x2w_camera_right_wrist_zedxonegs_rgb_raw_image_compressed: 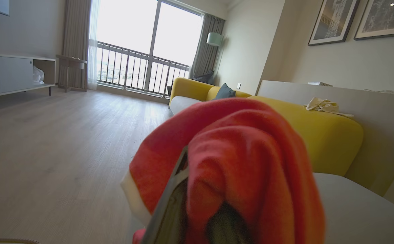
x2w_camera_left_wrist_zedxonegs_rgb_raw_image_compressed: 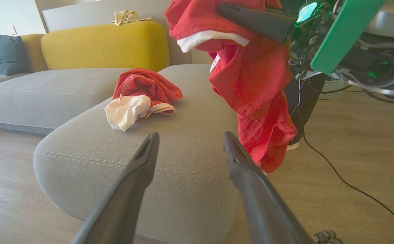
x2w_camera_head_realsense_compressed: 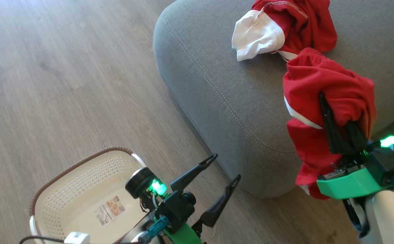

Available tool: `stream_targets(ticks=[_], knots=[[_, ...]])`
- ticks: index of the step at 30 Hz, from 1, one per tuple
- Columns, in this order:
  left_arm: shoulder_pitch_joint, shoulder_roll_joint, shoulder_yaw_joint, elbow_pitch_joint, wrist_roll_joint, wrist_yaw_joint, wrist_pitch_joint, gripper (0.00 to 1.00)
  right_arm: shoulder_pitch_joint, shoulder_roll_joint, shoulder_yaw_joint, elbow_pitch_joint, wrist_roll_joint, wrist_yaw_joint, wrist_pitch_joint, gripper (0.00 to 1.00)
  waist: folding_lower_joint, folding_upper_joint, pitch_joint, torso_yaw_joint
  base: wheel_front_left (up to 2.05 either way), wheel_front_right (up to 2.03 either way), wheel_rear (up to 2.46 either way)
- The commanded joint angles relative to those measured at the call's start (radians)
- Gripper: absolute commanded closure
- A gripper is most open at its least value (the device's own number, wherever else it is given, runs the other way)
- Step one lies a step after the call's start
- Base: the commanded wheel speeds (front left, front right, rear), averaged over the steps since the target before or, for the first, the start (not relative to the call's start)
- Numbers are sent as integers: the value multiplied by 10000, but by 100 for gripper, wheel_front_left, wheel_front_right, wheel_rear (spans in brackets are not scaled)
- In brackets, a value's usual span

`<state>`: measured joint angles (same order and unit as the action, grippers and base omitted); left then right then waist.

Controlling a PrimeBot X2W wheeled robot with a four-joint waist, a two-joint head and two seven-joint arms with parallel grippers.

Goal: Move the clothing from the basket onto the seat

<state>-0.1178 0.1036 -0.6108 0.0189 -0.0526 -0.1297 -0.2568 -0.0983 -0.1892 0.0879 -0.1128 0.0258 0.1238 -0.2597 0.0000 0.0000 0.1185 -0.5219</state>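
As the head view showed, the right gripper (x2w_camera_head_realsense_compressed: pixel 335 115) pinched a red garment (x2w_camera_head_realsense_compressed: pixel 329 84) at the seat's (x2w_camera_head_realsense_compressed: pixel 217 84) near edge, with the basket (x2w_camera_head_realsense_compressed: pixel 92 169) empty. In the left wrist view the left gripper (x2w_camera_left_wrist_zedxonegs_rgb_raw_image_compressed: pixel 191 135) stood wide and the cloth hung past that edge, liable to slide off. In the right wrist view, folds draped over the fingers (x2w_camera_right_wrist_zedxonegs_rgb_raw_image_compressed: pixel 170 206) might have snagged.

A red cloth (x2w_camera_right_wrist_zedxonegs_rgb_raw_image_compressed: pixel 237 162) with a white edge hangs over the gripper (x2w_camera_right_wrist_zedxonegs_rgb_raw_image_compressed: pixel 197 196), which pinches it tight. Behind it sit a yellow sofa (x2w_camera_right_wrist_zedxonegs_rgb_raw_image_compressed: pixel 322 142) and a grey seat (x2w_camera_right_wrist_zedxonegs_rgb_raw_image_compressed: pixel 356 210). The wood floor (x2w_camera_right_wrist_zedxonegs_rgb_raw_image_compressed: pixel 58 145) lies to the left.
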Motion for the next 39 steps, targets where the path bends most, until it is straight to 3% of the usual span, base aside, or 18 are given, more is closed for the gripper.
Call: stream_targets(ticks=[1, 12, 23, 39], knots=[[-160, -13, 266, -352, -66, -9, -49, 0, -112, 17, 101, -435, -32, 69, -21, 100, 0, 0, -2, -10, 0, 0, 0], [-139, -58, 352, -346, -76, -9, -49, 0, -116, -29, 55, -427, -83, 69, -21, 100, 0, 0, -92, 47, 0, 0, 0], [-278, 109, 341, -456, 9, -9, -49, 0, -868, -795, -766, -660, -378, 69, -21, 100, 0, 0, 518, 337, 0, 0, 0], [-1394, 1910, -338, -1116, 249, -9, -49, 0, -4807, -1274, -2375, -439, -362, 69, -21, 100, 0, 0, 3630, -217, 0, 0, 0]])
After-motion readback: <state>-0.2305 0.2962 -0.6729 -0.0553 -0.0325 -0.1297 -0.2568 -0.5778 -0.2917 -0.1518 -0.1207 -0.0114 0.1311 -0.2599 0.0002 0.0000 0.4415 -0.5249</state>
